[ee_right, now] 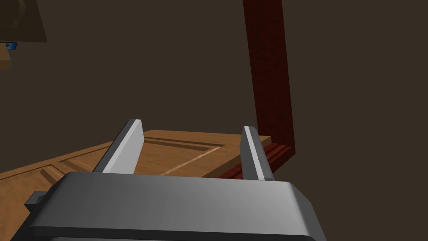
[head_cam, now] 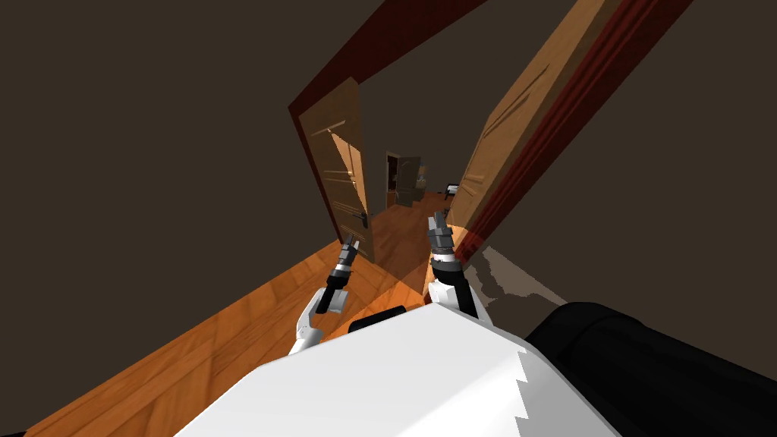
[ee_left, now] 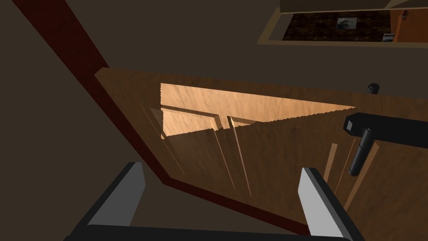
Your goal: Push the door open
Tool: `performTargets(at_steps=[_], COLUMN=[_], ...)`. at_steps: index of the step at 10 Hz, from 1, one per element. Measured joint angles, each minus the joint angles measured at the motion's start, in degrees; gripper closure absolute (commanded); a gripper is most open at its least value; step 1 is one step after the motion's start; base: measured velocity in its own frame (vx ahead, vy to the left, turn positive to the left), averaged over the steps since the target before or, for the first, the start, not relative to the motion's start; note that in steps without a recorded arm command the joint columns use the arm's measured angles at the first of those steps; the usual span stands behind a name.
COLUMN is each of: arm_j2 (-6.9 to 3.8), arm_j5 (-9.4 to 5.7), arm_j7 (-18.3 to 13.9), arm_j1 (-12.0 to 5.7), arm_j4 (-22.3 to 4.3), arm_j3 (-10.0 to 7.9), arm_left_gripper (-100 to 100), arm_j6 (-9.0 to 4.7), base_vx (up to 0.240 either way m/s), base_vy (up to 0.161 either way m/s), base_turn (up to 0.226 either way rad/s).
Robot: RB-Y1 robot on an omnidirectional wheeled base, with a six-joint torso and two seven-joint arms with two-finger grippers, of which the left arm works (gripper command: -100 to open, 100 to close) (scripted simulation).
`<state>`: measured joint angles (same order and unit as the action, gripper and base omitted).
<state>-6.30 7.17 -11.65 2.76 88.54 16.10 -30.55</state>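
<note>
Two wooden door leaves hang in a dark red frame [head_cam: 334,80]. The left leaf [head_cam: 341,174] stands ajar and carries a dark lever handle [head_cam: 363,220]. The right leaf [head_cam: 516,129] is swung well away from the opening. My left gripper [head_cam: 350,244] hovers just short of the left leaf, open and empty. In the left wrist view that leaf [ee_left: 271,138] faces my left gripper [ee_left: 221,184], with its handle [ee_left: 361,157] beyond one finger. My right gripper [head_cam: 436,224] is open beside the right leaf's lower edge. In the right wrist view my right gripper [ee_right: 192,146] points along that panel [ee_right: 175,152].
A wooden floor [head_cam: 228,326] runs through the gap into a hallway, where another door [head_cam: 402,180] and some furniture stand far off. Dark walls flank the frame on both sides. A black rounded shape [head_cam: 652,364] lies low at my right.
</note>
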Motion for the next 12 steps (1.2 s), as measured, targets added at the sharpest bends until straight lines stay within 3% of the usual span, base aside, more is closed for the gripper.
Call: performTargets(at_steps=[5, 12], arm_j2=[-0.19, -0.50], arm_j5=[0.39, 1.17], arm_j7=[-2.1, -6.0], arm_j1=[-3.63, -10.25], arm_j4=[-5.5, -15.1], arm_j3=[1.78, 5.20], arm_left_gripper=[-100, -100], arm_j6=[0.20, 1.09], base_vx=[0.098, 0.123], base_vy=[0.090, 0.112], base_turn=[-0.029, -0.033])
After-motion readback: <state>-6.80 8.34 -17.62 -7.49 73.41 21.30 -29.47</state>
